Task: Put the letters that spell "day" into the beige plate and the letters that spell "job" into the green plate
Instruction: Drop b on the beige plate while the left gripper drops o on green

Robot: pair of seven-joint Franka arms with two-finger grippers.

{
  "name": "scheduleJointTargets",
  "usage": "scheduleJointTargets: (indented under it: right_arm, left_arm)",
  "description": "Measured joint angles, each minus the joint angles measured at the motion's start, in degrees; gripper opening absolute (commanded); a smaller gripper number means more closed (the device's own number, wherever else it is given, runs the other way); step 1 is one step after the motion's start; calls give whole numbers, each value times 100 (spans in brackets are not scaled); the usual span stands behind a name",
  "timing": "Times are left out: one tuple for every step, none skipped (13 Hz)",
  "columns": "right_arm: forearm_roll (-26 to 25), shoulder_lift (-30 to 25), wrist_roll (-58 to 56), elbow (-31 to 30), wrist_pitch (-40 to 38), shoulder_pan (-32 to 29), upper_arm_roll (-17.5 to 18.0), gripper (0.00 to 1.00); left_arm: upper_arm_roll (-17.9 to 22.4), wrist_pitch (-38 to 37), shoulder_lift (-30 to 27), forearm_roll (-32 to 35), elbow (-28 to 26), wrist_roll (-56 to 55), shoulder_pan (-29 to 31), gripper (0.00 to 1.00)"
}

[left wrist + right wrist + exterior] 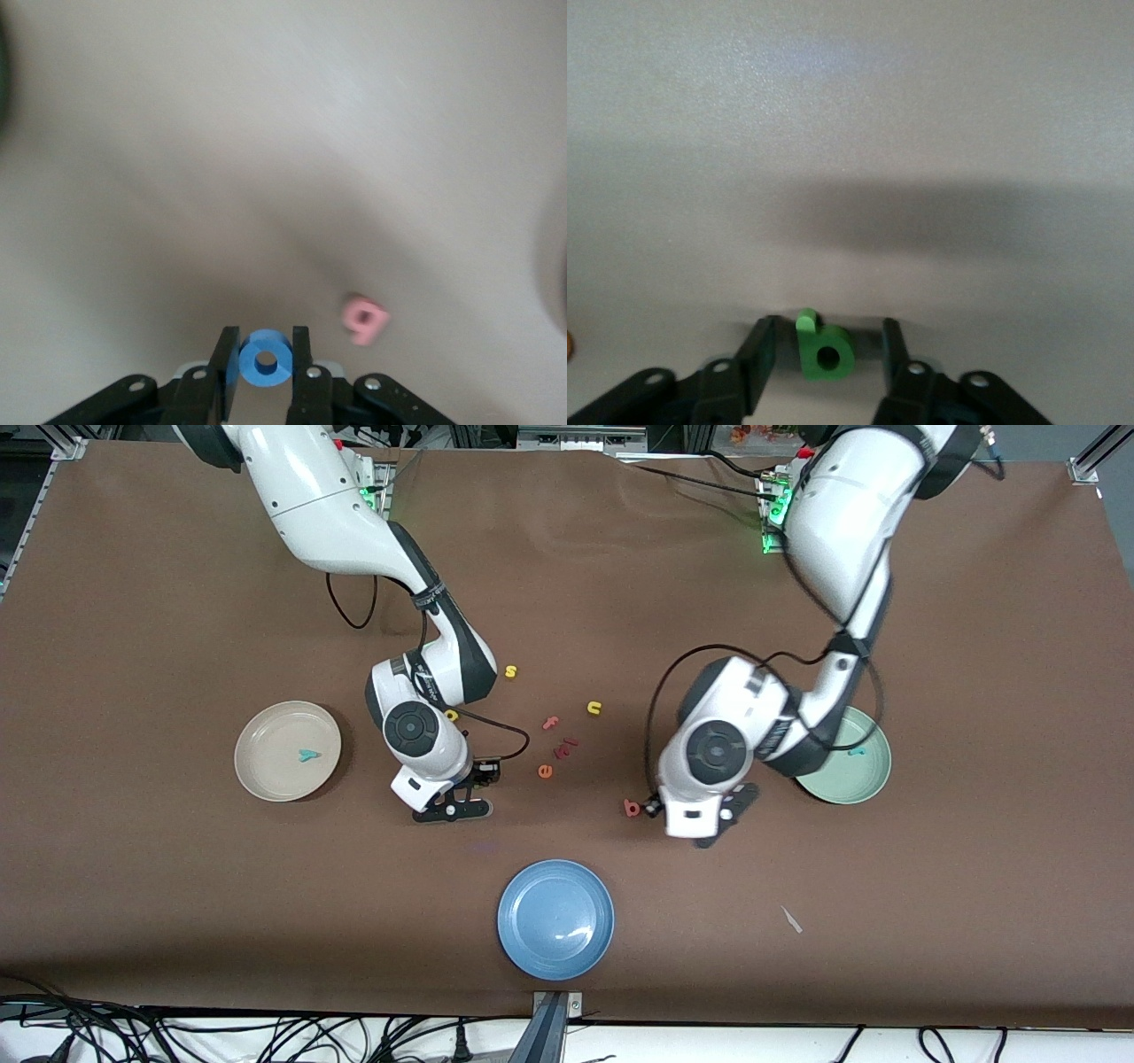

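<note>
Two plates already hold a teal letter each: the "y" point(307, 755) in our beige plate point(257, 771), the "j" point(856, 751) in our green plate point(864, 784). Our left gripper point(266, 361), low beside the pink "b" point(364, 320), pinches the blue "o" point(265, 358). Our right gripper point(827, 352), low near the table's middle, has its jaws spread either side of the green "d" point(824, 348), not touching it.

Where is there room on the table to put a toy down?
Bare brown cloth lies between the round beige plate and the round blue plate, and from the blue plate toward the pale green plate. It is crowded between the two grippers, around the orange "e" and the red "b".
</note>
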Motion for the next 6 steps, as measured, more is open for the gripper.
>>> scheduleJointTargets:
  right_arm:
    - [0, 0, 3, 0, 0, 0, -1, 40]
    - [0, 0, 3, 1, 0, 0, -1, 37]
    - [0, 0, 9, 3, 0, 0, -3, 31]
    - [0, 1, 10, 5, 0, 0, -4, 28]
    - [0, 0, 14, 9, 0, 0, -5, 25]
    - [0, 1, 21, 10, 0, 0, -6, 23]
  left_arm:
    - [-13, -307, -162, 0, -33, 395, 265, 2]
    - [-27, -481, -307, 0, -141, 806, 535, 3]
    - [-36, -555, -468, 0, -350, 1262, 816, 4]
    - [-38, -583, -648, 0, -651, 1744, 1082, 8]
    - [-37, -586, -854, 0, -1045, 2280, 1365, 8]
    - [-37, -571, -1016, -1, -1411, 2742, 1637, 8]
